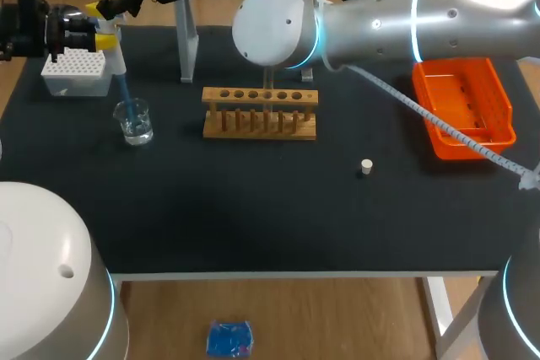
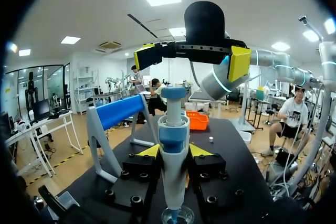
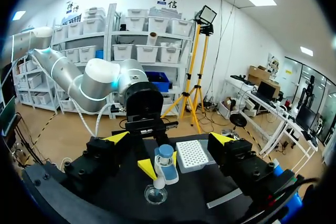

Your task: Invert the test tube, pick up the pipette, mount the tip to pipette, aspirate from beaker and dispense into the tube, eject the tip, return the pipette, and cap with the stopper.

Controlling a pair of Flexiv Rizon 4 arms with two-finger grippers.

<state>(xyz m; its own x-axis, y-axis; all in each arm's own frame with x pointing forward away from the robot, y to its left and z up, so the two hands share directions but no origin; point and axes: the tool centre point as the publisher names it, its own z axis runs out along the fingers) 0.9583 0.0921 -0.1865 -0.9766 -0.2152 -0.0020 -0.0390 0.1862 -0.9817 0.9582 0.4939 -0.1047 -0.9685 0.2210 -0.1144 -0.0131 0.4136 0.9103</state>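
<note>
My left gripper (image 1: 108,40) is shut on the white and blue pipette (image 2: 173,145), holding it upright at the table's far left. The pipette's blue tip (image 1: 124,94) dips into the glass beaker (image 1: 133,120), which holds clear liquid. My right arm reaches across from the right, and its gripper (image 2: 193,59) hangs open just above the pipette's plunger (image 3: 165,152), fingers wide and touching nothing. In the wooden rack (image 1: 260,113) at mid table a clear test tube (image 1: 268,88) stands upright. The small white stopper (image 1: 366,166) lies to the rack's right.
A white tip box (image 1: 76,71) sits at the far left behind the beaker. The pipette stand (image 2: 118,111) with its blue bar rises behind the rack. An orange tray (image 1: 464,107) lies at the right. My right arm's cable (image 1: 439,124) trails over the tray.
</note>
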